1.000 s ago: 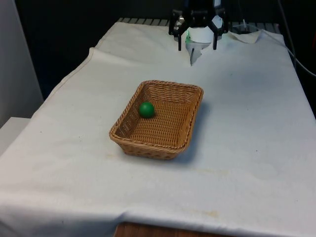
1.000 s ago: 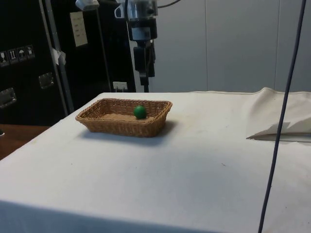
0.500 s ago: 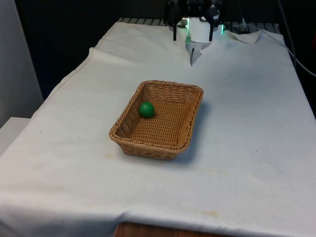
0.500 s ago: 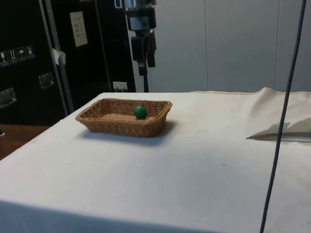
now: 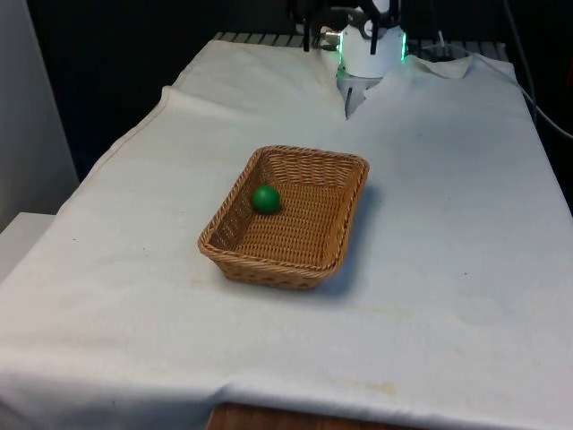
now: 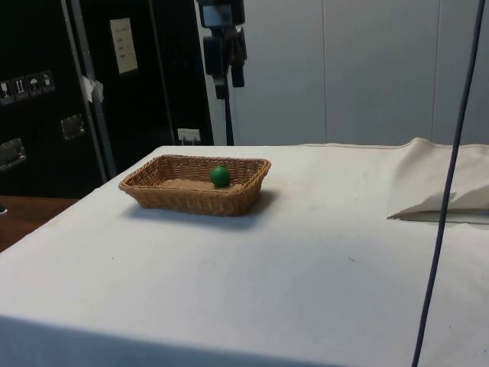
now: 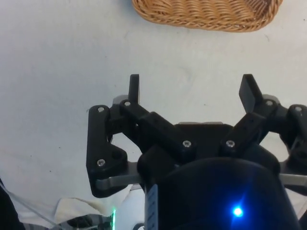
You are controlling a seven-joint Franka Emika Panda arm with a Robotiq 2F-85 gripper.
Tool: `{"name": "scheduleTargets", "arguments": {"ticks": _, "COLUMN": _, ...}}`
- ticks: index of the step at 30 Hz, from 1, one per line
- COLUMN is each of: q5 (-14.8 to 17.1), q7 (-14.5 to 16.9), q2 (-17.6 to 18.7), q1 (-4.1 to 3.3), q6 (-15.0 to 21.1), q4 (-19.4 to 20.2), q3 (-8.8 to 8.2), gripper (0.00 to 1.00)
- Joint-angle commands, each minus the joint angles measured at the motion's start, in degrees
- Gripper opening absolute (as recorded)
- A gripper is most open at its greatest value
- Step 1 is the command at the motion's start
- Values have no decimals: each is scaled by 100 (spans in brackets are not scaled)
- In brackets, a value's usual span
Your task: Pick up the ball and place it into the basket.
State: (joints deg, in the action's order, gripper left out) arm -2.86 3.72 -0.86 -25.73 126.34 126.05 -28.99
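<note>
A green ball lies inside the woven wicker basket, close to the wall on the front view's left. The basket stands in the middle of the white cloth. My black gripper hangs high above the table, beyond the basket's far end. Its fingers stand wide apart, open, with nothing between them. One edge of the basket appears past the fingertips in the wrist view.
A raised fold of white cloth sits at the table's far end, and a bunched cloth lies at the side view's right. A dark cable hangs down in front of the side camera.
The gripper has risen steadily, staying open, and its fingers now reach the front view's upper edge. The ball and the basket have not moved.
</note>
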Motion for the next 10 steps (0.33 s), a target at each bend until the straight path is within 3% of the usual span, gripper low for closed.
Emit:
{"name": "scheduleTargets", "arguments": {"ticks": 1, "q5": -103, "q7": -109, "q2": -40, "q1": 6, "q6": -69, "q4": -34, "q3": -6, "gripper": 100}}
{"name": "scheduleTargets", "arguments": {"ticks": 10, "q5": -206, "q7": -327, "q2": -252, "q1": 0, "q6": -218, "q4": -63, "q3": -6, "gripper": 100}}
